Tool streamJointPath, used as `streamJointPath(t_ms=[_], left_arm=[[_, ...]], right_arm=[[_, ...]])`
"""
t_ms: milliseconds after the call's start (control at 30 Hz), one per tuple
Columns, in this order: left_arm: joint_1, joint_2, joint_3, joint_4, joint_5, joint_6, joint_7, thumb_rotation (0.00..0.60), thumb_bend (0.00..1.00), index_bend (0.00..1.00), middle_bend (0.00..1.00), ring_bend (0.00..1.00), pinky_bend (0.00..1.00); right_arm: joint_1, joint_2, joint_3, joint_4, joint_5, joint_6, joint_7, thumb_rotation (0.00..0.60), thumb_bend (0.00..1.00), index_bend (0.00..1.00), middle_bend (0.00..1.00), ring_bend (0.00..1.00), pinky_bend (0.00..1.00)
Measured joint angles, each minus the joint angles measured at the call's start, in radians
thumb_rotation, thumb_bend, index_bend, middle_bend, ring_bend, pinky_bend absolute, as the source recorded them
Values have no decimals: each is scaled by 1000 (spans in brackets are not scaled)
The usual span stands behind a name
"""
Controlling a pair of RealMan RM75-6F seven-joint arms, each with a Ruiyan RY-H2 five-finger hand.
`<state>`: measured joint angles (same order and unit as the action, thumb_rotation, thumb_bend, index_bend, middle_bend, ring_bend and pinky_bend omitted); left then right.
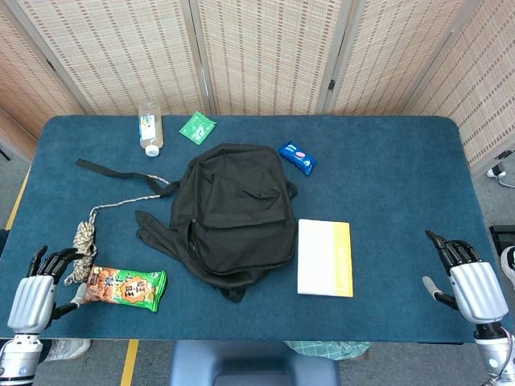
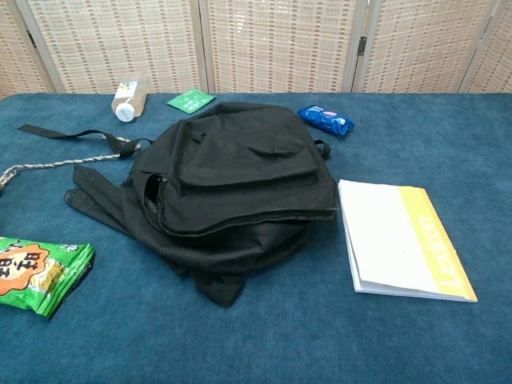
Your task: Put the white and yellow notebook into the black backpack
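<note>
Nearest edge of the table [image 1: 386, 161], blue cloth top. Left hand [image 1: 36, 289] sits at the lower left corner of the head view, fingers spread and released, grasping nothing. Right hand [image 1: 467, 281] at the lower right corner, fingers likewise apart and empty, well apart from everything else. Neither hand shows in the chest view.

Just beside the left hand: a green snack bag [image 1: 125, 288] lying flat, and a knotted rope [image 1: 82, 241] whose cord runs up toward the backpack.

Middle of the frame: the black backpack [image 1: 237, 213] lies flat, slumped, zip along its left side partly gaping in the chest view. A black strap [image 1: 121, 171] trails off to the upper left.

Just right of the backpack, close to it but apart: the white and yellow notebook [image 1: 325, 257], closed, flat on the table, yellow band along its right edge.

Far side: a blue packet [image 1: 297, 158] near the backpack's upper right; a small green sachet [image 1: 197, 127]; a clear bottle [image 1: 150, 127] on its side at upper left. Woven screens [image 1: 265, 48] behind.
</note>
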<state>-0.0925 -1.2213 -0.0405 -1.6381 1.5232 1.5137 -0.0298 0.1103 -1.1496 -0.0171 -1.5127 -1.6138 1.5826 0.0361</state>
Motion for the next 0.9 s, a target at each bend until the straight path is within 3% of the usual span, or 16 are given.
streamJointPath(t_ms=[500, 900], left_arm=[[-92, 24, -36, 0, 22, -90, -21, 600, 443, 304, 245, 218, 0], [-326, 38, -87, -30, 52, -367, -133, 600, 415, 332, 245, 222, 0]], right_arm=[[-4, 6, 22, -12, -16, 1, 8, 600, 330, 104, 225, 264, 230], [13, 10, 31, -28, -25, -34, -2, 600, 331, 104, 217, 264, 230]])
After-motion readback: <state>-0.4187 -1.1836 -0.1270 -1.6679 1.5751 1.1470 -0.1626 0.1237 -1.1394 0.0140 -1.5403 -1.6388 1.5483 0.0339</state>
